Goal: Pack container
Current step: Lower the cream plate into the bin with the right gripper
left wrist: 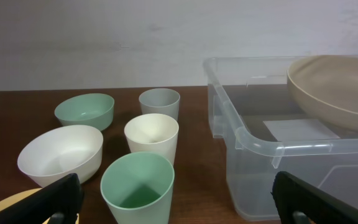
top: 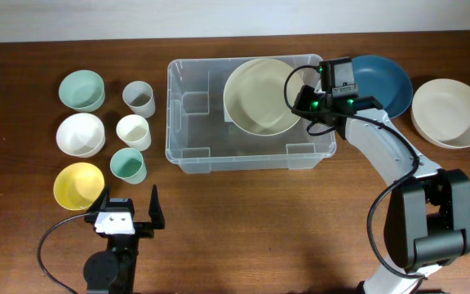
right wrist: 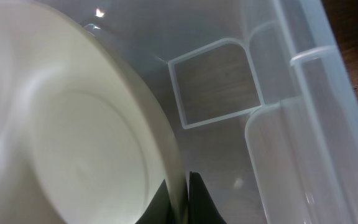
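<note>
The container (top: 192, 135), a large clear bin, stands in the middle of the table. A big beige bowl (top: 259, 96) hangs tilted over its right half. My right gripper (top: 298, 98) is shut on the bowl's right rim. In the right wrist view the two fingers pinch the rim of the bowl (right wrist: 73, 137) at the bottom of the frame (right wrist: 182, 202), with the container's ribbed floor (right wrist: 216, 81) behind. My left gripper (top: 129, 212) is open near the front left edge, holding nothing. In its wrist view the gripper (left wrist: 179, 202) faces a green cup (left wrist: 137, 186) and the container (left wrist: 260, 155).
Left of the container stand a green bowl (top: 82, 90), a white bowl (top: 81, 134), a yellow bowl (top: 79, 185), a grey cup (top: 139, 99), a cream cup (top: 134, 131) and a green cup (top: 128, 166). To its right lie a blue bowl (top: 386, 82) and a beige bowl (top: 451, 112).
</note>
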